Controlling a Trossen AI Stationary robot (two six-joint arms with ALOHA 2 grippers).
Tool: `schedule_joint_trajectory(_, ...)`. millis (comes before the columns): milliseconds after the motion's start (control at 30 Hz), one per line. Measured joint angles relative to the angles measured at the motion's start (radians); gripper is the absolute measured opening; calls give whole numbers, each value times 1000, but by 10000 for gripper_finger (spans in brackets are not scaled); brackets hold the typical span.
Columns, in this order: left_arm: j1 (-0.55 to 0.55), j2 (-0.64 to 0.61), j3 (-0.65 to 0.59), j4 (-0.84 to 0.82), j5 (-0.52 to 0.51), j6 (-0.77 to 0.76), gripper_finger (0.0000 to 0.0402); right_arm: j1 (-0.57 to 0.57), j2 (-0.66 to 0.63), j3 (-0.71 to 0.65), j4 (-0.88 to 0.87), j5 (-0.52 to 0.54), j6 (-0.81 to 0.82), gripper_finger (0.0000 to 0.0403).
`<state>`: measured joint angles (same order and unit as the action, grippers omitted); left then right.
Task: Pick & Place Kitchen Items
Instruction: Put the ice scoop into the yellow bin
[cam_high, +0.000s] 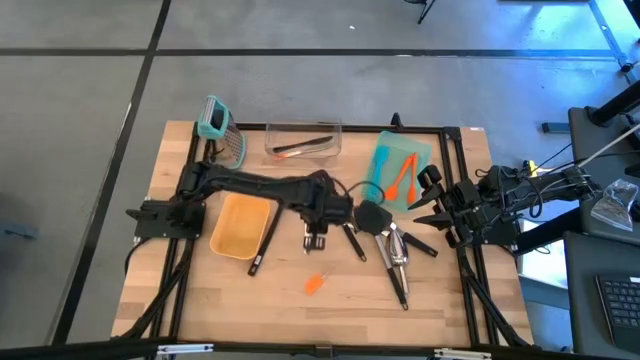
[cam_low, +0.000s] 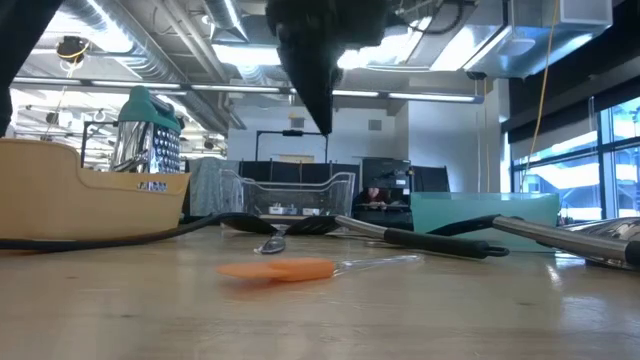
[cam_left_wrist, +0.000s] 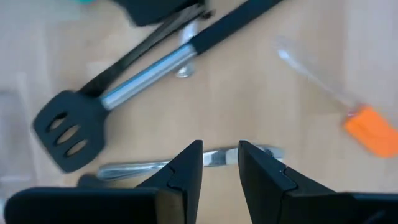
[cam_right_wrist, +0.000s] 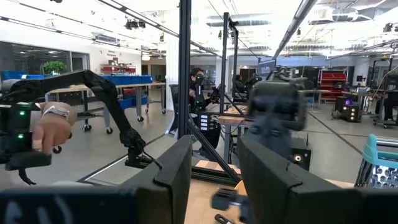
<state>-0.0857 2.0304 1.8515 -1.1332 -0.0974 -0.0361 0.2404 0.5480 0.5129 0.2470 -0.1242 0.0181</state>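
While no label is readable, the left gripper (cam_left_wrist: 220, 163) hovers part-open, empty, above a thin metal piece (cam_left_wrist: 186, 163).

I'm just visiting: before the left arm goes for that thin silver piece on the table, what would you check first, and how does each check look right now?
1. Left gripper fingers apart with nothing between them: ok.
2. Thin metal piece lined up with the fingers: not ok yet, it lies flat on the wood, running from one finger across to the other.
3. Room around it: not ok yet, the black slotted turner lies close beside it.
4. Orange spatula out of the way: ok, it lies apart.
5. Right gripper clear of the left arm: ok, it waits at the table's right edge.
6. Where the piece should go, yellow tray or clear bin: cannot tell.
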Motion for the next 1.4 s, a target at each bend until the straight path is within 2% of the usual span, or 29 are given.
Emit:
schedule_joint_trajectory(133, -60, 0, 0, 8, 37, 22, 97, 0, 0, 0, 0, 0, 0, 135)
schedule_joint_trajectory(500, -198, 0, 0, 157, 37, 30, 97, 0, 0, 0, 0, 0, 0, 135)
schedule_joint_trajectory(767, -262, -1, -64, 256, 34, 6, 97, 0, 0, 0, -1, 0, 0, 135)
schedule_joint_trajectory(1400, -297, -4, -76, 280, -215, -85, 97, 0, 0, 0, -2, 0, 0, 135)
